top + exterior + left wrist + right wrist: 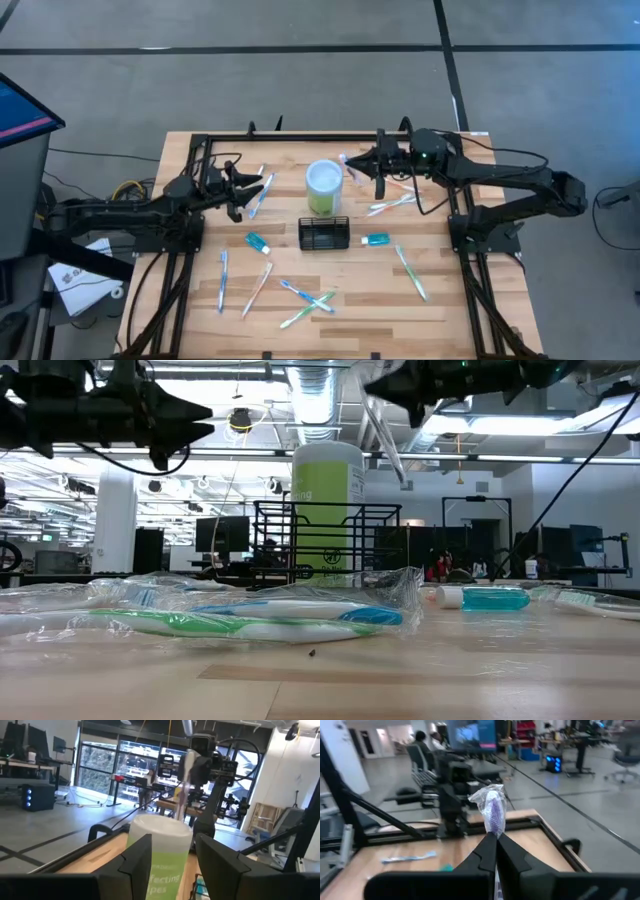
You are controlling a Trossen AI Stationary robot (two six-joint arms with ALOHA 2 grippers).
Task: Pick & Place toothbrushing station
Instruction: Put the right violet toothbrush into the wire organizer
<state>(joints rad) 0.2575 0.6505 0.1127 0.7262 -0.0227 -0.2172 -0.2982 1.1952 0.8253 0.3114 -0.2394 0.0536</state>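
R claw (pixel 495 840) gripping wrapped toothbrush (pixel 492 810)

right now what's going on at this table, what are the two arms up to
The right gripper is shut on a wrapped toothbrush, holding it in the air near the lime-green cup. The left gripper hangs open on the cup's other side, holding nothing. The black wire-mesh caddy sits mid-table in front of the cup and looks empty. More wrapped toothbrushes and two small toothpaste tubes lie scattered on the table.
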